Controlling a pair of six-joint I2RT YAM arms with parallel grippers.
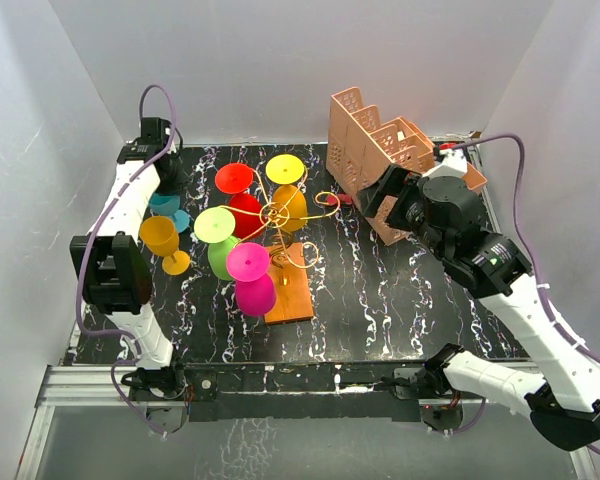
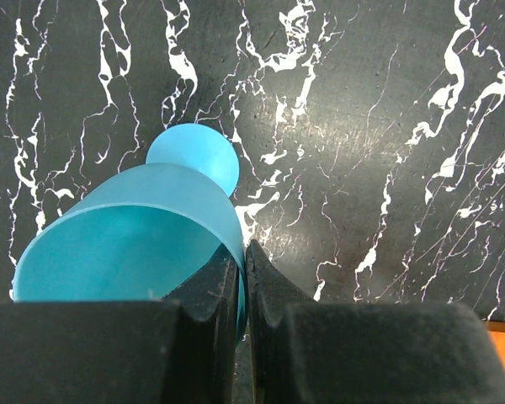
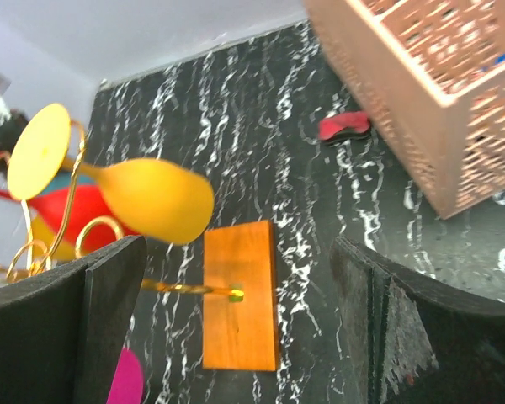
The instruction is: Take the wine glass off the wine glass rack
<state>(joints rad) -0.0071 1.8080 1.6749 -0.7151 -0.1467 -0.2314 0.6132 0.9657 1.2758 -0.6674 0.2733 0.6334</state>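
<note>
The gold wire wine glass rack (image 1: pixel 276 213) stands on its orange base (image 1: pixel 290 292) mid-table. Red (image 1: pixel 235 180), yellow (image 1: pixel 285 170), green (image 1: pixel 216 225) and magenta (image 1: pixel 248 262) wine glasses hang on it. My left gripper (image 2: pixel 246 252) is shut on the rim of a teal wine glass (image 2: pixel 126 252), left of the rack, bowl up and foot (image 2: pixel 192 156) down by the table. In the top view the teal glass (image 1: pixel 166 206) sits behind an amber glass (image 1: pixel 162 240) standing on the table. My right gripper (image 3: pixel 236 244) is open and empty, right of the rack, facing the yellow glass (image 3: pixel 147 198) and the base (image 3: pixel 240 295).
A salmon-pink lattice crate (image 1: pixel 380 150) stands at the back right, close behind my right gripper (image 1: pixel 385 200). A small red object (image 3: pixel 345 126) lies on the black marble table (image 1: pixel 400 290) between crate and rack. White walls enclose the table.
</note>
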